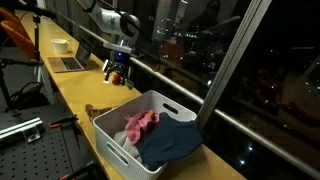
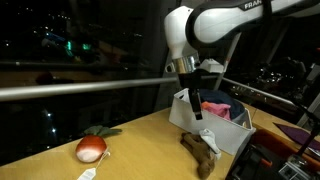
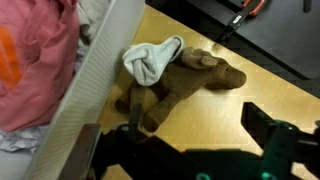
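Note:
My gripper [image 3: 198, 135] is open and empty, its two dark fingers apart at the bottom of the wrist view. It hovers above a brown plush toy [image 3: 190, 78] that lies on the wooden table [image 3: 220, 105] beside a white laundry basket [image 3: 95, 85]. A white sock [image 3: 150, 58] lies on the toy, against the basket's wall. In both exterior views the gripper [image 2: 198, 110] [image 1: 120, 60] hangs over the toy [image 2: 203, 150] [image 1: 100, 110], not touching it. The basket [image 2: 222, 135] [image 1: 120, 150] holds pink cloth [image 3: 35, 60] and blue cloth [image 1: 170, 140].
A red onion-like ball [image 2: 91, 150] and a small white item [image 2: 88, 173] lie on the table away from the basket. A laptop [image 1: 70, 62] and a white bowl [image 1: 60, 45] stand at the far end. A window rail [image 2: 80, 88] runs behind the table.

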Robot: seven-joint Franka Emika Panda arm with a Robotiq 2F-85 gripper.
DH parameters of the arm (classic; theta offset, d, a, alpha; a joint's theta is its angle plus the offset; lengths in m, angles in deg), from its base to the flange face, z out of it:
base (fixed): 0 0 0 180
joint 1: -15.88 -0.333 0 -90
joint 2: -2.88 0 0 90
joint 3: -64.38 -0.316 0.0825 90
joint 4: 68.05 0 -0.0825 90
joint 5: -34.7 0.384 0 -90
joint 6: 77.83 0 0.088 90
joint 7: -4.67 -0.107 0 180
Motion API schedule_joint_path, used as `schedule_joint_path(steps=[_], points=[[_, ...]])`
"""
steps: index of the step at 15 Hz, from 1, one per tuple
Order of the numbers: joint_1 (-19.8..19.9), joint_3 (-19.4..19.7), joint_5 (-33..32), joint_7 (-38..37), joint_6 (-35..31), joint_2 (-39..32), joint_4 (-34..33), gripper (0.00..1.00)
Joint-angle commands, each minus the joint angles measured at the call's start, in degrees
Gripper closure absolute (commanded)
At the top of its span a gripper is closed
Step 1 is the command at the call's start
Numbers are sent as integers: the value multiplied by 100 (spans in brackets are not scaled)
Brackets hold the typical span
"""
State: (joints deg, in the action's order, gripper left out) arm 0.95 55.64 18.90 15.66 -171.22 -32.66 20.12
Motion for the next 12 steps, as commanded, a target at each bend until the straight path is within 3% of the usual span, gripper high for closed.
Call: schedule_joint_path(steps=[1, 12], points=[[-177, 14, -68, -372, 51, -271, 131, 0], [-288, 123, -417, -1403, -228, -430, 1014, 0]])
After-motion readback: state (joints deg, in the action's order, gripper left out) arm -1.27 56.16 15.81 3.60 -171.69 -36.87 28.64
